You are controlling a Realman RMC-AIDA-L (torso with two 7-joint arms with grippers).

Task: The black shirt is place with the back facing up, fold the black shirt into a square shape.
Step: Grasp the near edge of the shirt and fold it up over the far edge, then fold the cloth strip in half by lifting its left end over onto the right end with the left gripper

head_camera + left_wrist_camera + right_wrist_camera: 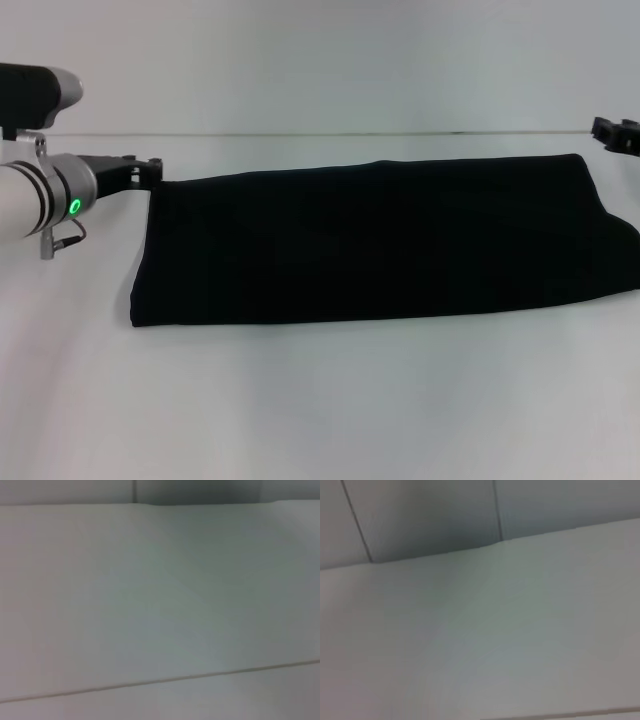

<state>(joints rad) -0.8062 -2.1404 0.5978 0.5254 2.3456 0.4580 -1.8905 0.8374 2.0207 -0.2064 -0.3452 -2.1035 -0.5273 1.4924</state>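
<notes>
Black shirt [380, 240] folded into long band on white table [320, 400]. Left gripper [150, 172] at its far left corner, right gripper [615, 132] near far right corner; finger state of both unclear.

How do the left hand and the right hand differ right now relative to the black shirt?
The left hand sits at the far left corner of the black shirt, while the right hand is off the shirt's far right end, apart from the cloth. The left arm shows plainly, with a green light on its wrist; only a bit of the right hand shows at the picture's edge. Both are low near the white table, at the shirt's far side.
</notes>
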